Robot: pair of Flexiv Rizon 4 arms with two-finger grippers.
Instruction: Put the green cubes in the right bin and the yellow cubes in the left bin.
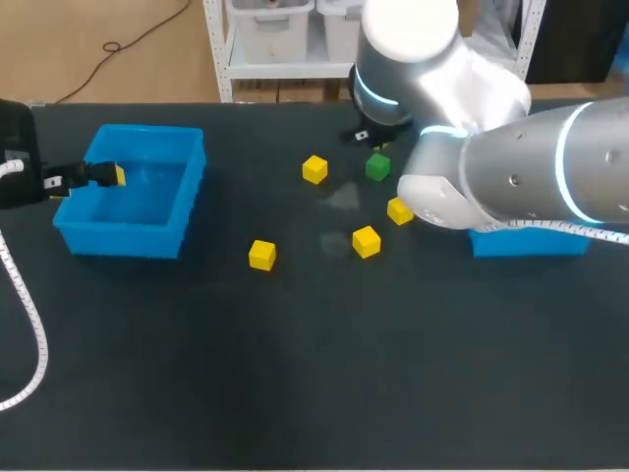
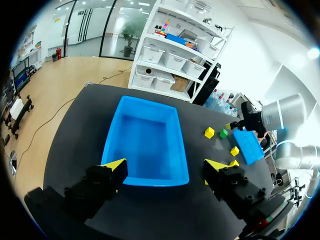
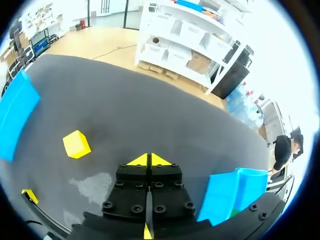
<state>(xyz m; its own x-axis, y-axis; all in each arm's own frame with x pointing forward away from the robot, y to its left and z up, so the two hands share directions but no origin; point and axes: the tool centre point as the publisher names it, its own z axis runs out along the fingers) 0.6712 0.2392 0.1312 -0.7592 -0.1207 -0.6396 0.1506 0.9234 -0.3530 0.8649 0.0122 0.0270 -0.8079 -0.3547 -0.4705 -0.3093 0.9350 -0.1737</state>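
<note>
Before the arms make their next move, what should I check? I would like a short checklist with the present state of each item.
1. Left claw open: ok.
2. Left bin has room: ok, it looks empty.
3. Right claw open for a grasp: not ok, it is shut on nothing.
4. Green cube free, nothing on it: ok.
5. Yellow cubes apart from each other: ok, four lie loose.
6. Right bin has room: cannot tell, it is mostly hidden.
</note>
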